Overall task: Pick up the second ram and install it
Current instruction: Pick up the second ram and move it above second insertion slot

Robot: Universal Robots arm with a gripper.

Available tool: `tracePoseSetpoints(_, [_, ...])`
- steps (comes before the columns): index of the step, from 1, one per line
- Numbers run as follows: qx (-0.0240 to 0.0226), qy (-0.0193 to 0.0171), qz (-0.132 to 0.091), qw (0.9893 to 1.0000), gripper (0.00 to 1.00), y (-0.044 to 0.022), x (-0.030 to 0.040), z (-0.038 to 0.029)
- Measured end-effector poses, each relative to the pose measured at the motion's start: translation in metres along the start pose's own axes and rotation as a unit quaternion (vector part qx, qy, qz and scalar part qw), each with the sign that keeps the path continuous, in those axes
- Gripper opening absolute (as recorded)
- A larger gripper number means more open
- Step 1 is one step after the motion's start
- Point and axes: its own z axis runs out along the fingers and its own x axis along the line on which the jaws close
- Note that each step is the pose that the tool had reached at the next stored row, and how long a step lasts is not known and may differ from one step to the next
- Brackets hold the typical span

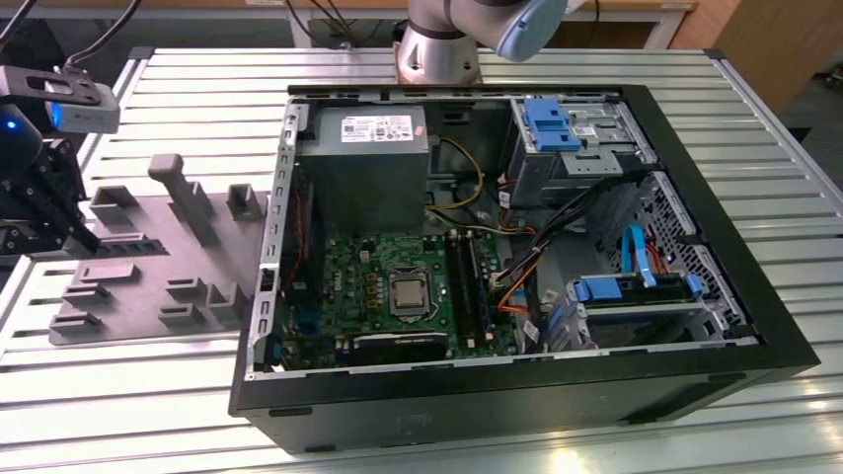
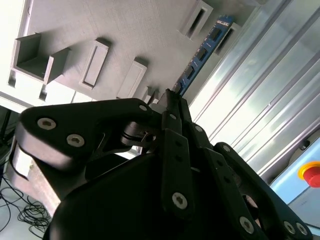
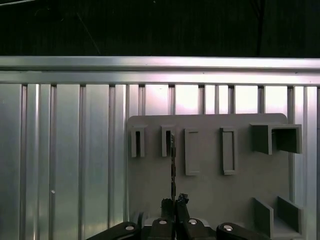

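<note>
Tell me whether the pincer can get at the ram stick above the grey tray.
Probably yes. The pincer sits at one end of the second ram, which it holds above the grey tray; nothing lies between them.

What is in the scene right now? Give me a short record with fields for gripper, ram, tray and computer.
gripper: shut on the second ram
second ram: blue-green stick pointing away from the gripper, seen against the grey tray
grey tray: on the slatted table, at the exterior view's left of the computer case
computer case: open, motherboard exposed
</note>
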Motion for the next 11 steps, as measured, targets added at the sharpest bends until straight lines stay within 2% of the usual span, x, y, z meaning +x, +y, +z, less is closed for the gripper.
tracePoseSetpoints(11, [0.0, 0.0, 0.0, 1.0, 0.14, -0.0002, -0.0001, -0.014])
